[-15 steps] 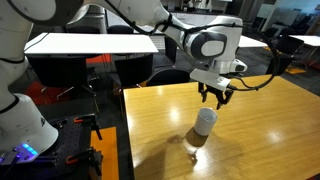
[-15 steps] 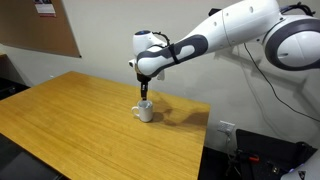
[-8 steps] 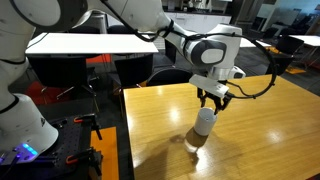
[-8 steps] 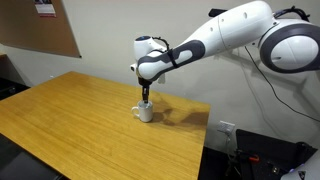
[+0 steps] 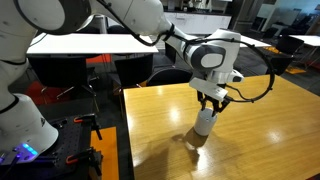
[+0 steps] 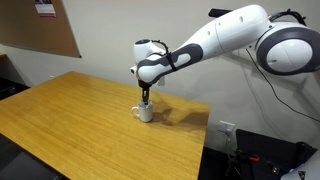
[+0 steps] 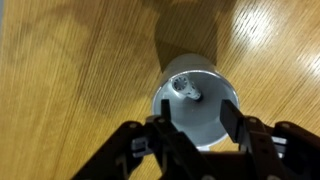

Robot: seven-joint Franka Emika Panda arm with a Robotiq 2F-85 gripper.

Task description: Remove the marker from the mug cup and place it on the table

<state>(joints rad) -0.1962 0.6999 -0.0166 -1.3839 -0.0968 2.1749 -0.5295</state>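
The white mug cup [image 5: 204, 123] stands on the honey-yellow table [image 5: 270, 130], near one edge in an exterior view [image 6: 145, 112]. In the wrist view I look straight down into the mug cup [image 7: 205, 110]; the marker [image 7: 187, 89] stands inside it, seen end-on, leaning on the wall. My gripper [image 7: 198, 122] is open, its two fingers spread just above the rim on either side of the mug's opening. In both exterior views the fingers [image 5: 209, 104] [image 6: 146, 99] hang right over the mug's top, and the marker is hidden there.
White-topped tables with black frames [image 5: 90, 44] and chairs stand beyond the table's far edge. A wall with a corkboard [image 6: 40, 25] lies behind the table. The robot's base and cables [image 5: 30, 140] sit beside the table.
My gripper has come down closer to the mug cup, from a little above it to just over its rim. The mug has not moved.
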